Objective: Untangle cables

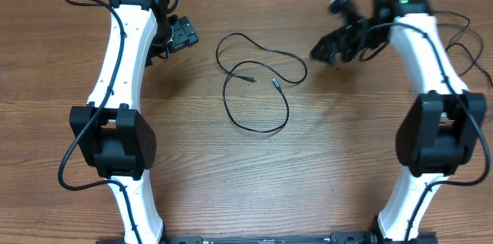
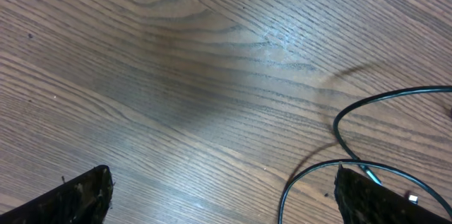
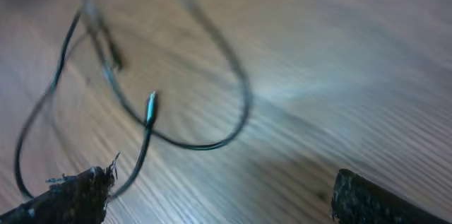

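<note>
Cables [image 1: 258, 131] lie in loose loops on the wooden counter [image 1: 254, 190], in the middle, between the two arms. It looks like one thin black cord. Its two little plug ends [image 1: 275, 84] sit near each other inside the loops. The left gripper [image 1: 181, 38] is beside the loops, its fingers [image 2: 70, 199] spread wide, holding nothing. The right gripper [image 1: 335, 44] looks blurry. Its fingers [image 3: 374, 199] are wide apart too, holding nothing.
</note>
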`<action>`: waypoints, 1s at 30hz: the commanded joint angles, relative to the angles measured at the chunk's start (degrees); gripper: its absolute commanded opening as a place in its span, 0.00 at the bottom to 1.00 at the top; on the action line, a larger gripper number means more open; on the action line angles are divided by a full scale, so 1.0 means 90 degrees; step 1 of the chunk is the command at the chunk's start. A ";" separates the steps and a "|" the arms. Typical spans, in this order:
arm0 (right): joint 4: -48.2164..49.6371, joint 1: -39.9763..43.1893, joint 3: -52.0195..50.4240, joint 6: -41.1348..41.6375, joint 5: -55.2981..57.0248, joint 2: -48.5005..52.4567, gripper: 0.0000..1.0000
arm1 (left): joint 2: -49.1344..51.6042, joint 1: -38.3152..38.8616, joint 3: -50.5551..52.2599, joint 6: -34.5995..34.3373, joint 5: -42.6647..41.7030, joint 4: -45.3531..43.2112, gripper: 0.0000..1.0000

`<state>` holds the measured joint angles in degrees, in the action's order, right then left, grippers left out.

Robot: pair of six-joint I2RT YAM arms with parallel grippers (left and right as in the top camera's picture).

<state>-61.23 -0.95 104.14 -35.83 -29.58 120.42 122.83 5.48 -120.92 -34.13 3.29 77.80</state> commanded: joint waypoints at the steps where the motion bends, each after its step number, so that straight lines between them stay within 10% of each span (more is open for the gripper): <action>1: 0.0083 -0.0316 -0.0423 -0.1120 0.0117 -0.0078 1.00 | -0.0005 -0.0019 -0.0124 0.0102 0.0080 -0.0007 1.00; 20: 0.1175 -0.1226 -0.1576 -0.1197 -0.0010 -0.0078 1.00 | -0.0005 -0.0022 -0.0124 0.0102 0.0080 -0.0007 1.00; 30: 0.1542 -0.1569 -0.1579 -0.1192 -0.0083 0.0345 0.79 | -0.0005 -0.0022 -0.0124 0.0102 0.0080 -0.0007 1.00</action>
<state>-47.55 -14.63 90.35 -46.33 -29.67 121.16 122.83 5.48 -120.92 -34.13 3.29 77.80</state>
